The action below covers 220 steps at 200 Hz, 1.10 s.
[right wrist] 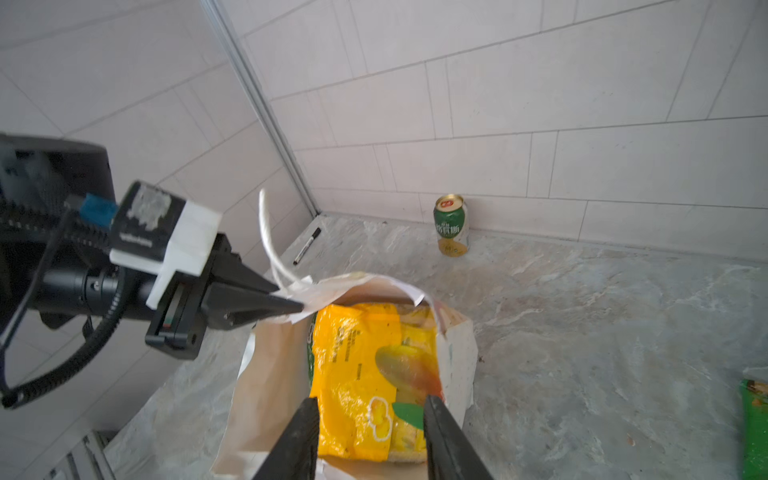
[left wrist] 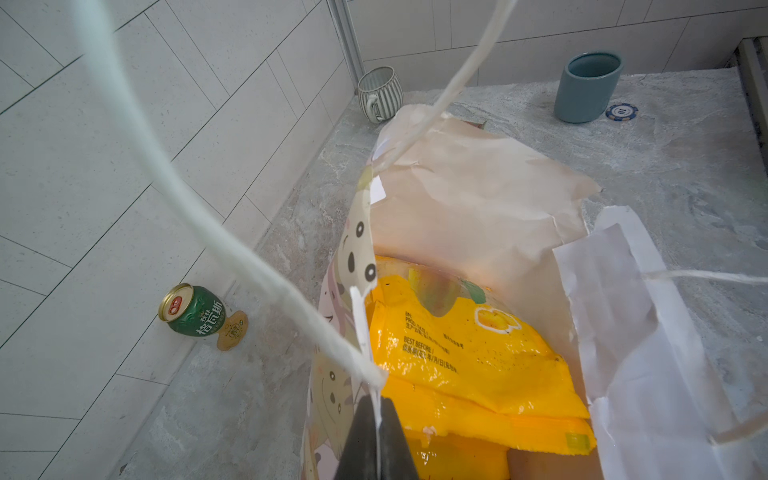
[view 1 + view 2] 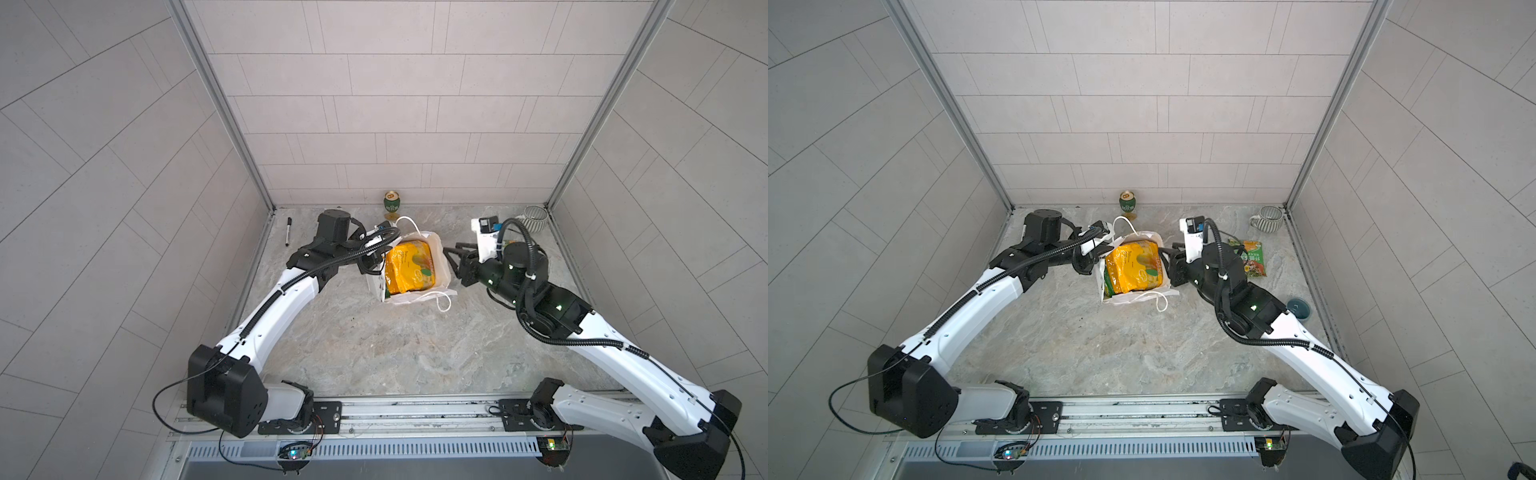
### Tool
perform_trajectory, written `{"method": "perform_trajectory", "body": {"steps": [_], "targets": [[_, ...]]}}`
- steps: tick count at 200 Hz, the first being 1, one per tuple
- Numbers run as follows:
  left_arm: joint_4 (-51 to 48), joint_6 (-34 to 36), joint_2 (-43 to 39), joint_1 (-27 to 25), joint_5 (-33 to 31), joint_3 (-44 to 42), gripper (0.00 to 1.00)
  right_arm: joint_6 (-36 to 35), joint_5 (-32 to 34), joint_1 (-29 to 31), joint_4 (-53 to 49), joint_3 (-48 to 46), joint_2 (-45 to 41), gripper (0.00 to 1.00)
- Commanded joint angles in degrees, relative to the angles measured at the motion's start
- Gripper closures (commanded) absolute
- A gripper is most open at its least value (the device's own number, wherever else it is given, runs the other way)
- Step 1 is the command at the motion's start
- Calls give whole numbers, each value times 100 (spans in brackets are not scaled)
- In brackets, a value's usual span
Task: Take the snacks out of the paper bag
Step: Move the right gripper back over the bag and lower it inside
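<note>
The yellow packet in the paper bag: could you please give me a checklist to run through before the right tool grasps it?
1. The left tool is shut on the rim of the paper bag: ok.
2. The bag mouth is open and the yellow packet is exposed: ok.
3. The right tool is open, its jaws either side of the packet in the right wrist view: ok.
4. The right tool touches the packet: cannot tell.
5. The upright cord handle is out of the right tool's path: ok.
6. More snacks lie under the yellow packet: cannot tell.
</note>
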Motion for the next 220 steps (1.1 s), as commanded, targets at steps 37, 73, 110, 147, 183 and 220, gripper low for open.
{"method": "perform_trajectory", "body": {"steps": [37,73,110,147,183,220], "targets": [[172,-38,-130,-45,348,6,100,-435,1840,1303,-622,518,929,29],[225,-73,-127,-43,278,-14,100,463,352,744,855,-169,830,1],[234,-99,-172,-45,312,-16,100,169,694,856,261,183,1178,38],[232,-101,-195,-46,287,-21,100,-264,1444,1237,-677,908,1747,38],[260,-123,-179,-40,313,-26,100,-165,1712,1372,-957,1293,2405,31],[278,-125,-167,-47,315,-29,100,23,2078,1444,-655,1315,2766,28]]}}
